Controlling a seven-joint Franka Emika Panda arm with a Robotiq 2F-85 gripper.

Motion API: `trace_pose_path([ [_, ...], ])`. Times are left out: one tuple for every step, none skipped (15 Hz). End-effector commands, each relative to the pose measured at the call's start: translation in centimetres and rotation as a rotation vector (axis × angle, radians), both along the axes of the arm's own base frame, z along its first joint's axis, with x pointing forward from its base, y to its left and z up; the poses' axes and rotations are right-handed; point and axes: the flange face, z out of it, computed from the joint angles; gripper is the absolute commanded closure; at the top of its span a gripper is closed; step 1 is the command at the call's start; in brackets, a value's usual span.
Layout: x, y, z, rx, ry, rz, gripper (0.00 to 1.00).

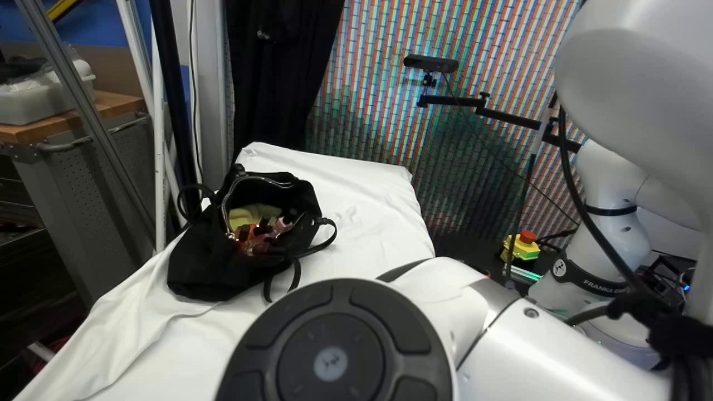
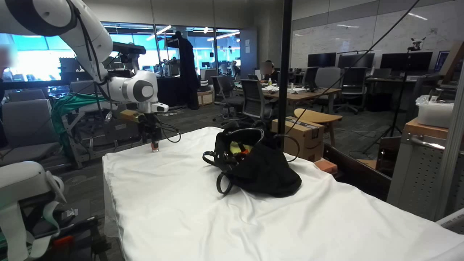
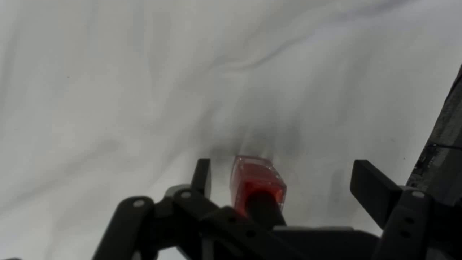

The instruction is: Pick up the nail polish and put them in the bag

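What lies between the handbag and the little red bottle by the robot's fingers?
Only white cloth lies between the bag and the bottle; it shows in an exterior view.

In an exterior view the Franka Emika Panda arm (image 2: 90, 36) reaches from ten o'clock, its wrist (image 2: 142, 90) turned down toward six o'clock, while in the wrist view the Robotiq gripper (image 3: 283, 177) stands with its black fingers (image 3: 201, 177) spread wide, at seven and four o'clock.
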Motion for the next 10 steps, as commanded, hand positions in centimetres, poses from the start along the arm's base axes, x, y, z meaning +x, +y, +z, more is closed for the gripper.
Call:
trace_pose_path([
  [-0.32,-0.53,-0.06,-0.010,-0.035,0.006,0.00],
  [-0.37,-0.64,-0.25,-0.012,-0.034,0.007,0.00],
  [-0.41,-0.73,-0.44,-0.014,-0.033,0.008,0.00],
  [-0.40,-0.78,-0.42,-0.013,-0.033,0.010,0.00],
  [-0.44,-0.79,-0.32,-0.011,-0.029,0.014,0.00],
  [-0.44,-0.76,-0.41,-0.011,-0.030,0.015,0.00],
  [-0.44,-0.71,-0.26,-0.008,-0.031,0.017,0.00],
  [-0.39,-0.77,-0.17,-0.005,-0.033,0.018,0.00],
  [-0.36,-0.76,-0.11,-0.004,-0.034,0.018,0.00],
  [-0.34,-0.75,-0.10,-0.003,-0.037,0.017,0.00],
])
